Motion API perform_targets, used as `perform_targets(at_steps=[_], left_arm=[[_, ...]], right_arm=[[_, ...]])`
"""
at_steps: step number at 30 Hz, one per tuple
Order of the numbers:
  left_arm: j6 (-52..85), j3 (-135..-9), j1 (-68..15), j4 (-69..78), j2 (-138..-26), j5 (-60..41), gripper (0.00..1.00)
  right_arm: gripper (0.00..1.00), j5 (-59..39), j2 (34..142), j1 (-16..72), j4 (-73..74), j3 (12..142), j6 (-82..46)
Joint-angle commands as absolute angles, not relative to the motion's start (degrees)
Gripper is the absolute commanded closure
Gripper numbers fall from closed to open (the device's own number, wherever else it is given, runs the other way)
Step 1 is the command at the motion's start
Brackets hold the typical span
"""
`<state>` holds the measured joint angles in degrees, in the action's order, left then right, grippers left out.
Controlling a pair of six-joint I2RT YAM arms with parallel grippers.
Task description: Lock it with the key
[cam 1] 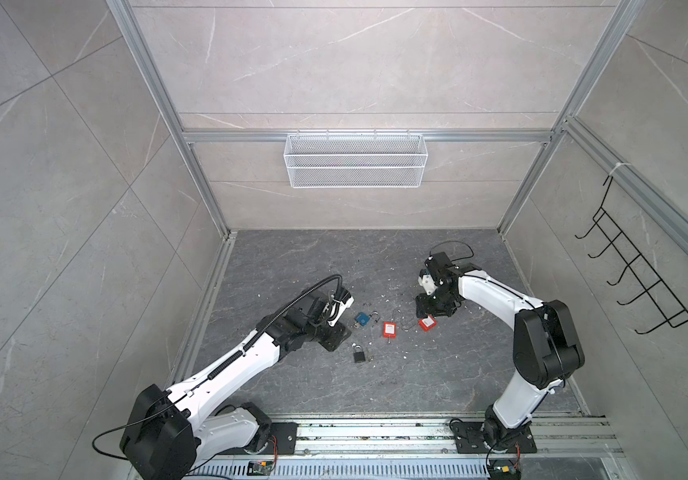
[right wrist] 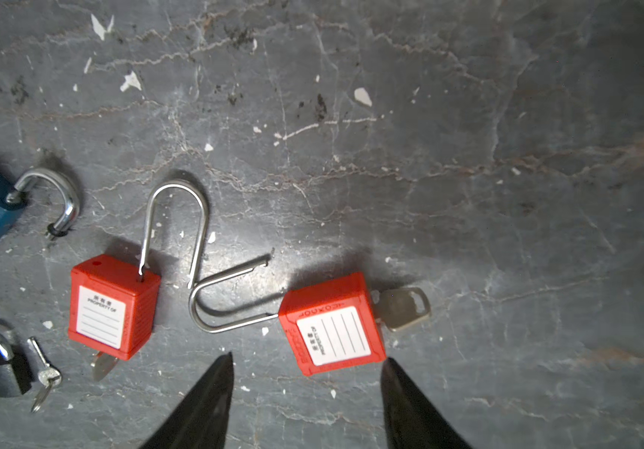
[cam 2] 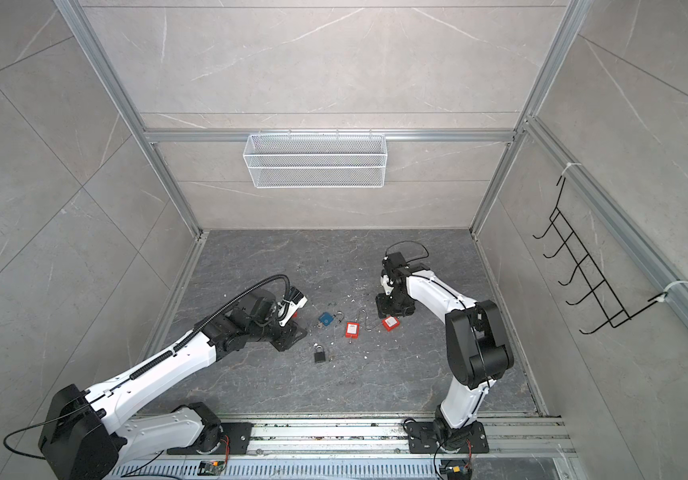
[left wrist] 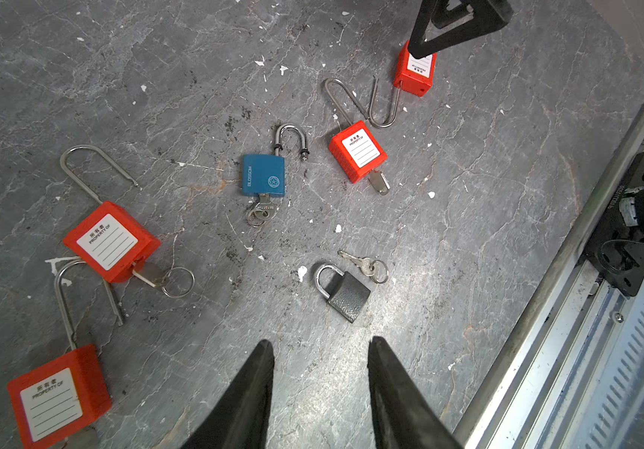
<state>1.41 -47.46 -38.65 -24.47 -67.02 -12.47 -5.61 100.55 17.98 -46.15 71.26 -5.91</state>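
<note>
My right gripper [right wrist: 308,357] is open just above the floor. A red padlock [right wrist: 332,324] lies right at its fingertips, with a key [right wrist: 404,309] in its base. Its open shackle crosses the shackle of a second red padlock [right wrist: 114,307], which also has a key in it. My left gripper [left wrist: 320,341] is open and empty, a little short of a black padlock [left wrist: 345,291] whose loose key [left wrist: 367,266] lies beside it. A blue padlock [left wrist: 262,175] with an open shackle and a key in it lies further on. In both top views these locks lie between the grippers [cam 1: 424,312] [cam 1: 340,338].
In the left wrist view, two more red padlocks [left wrist: 110,241] [left wrist: 56,400] lie to one side, the nearer one with a key in it. A white wire basket [cam 1: 355,160] hangs on the back wall and a black hook rack [cam 1: 641,266] on the right wall. A metal rail [cam 1: 375,436] runs along the front.
</note>
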Motion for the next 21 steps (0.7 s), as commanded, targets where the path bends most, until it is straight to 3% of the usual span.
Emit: perform_targets(at_steps=[1, 10, 21], left_arm=[[2.31, -48.77, -39.08, -24.79, -67.05, -12.62, 0.57], [2.79, -48.18, -39.55, -24.9, -66.28, -12.11, 0.57], [2.64, -48.3, -39.73, -24.96, -66.86, -12.19, 0.57]], right_arm=[[0.36, -4.91, 101.16, 17.73, -49.0, 74.38, -1.68], [0.34, -7.95, 109.87, 16.19, -50.49, 81.54, -0.24], [0.32, -11.74, 108.53, 15.05, -46.34, 74.55, -3.71]])
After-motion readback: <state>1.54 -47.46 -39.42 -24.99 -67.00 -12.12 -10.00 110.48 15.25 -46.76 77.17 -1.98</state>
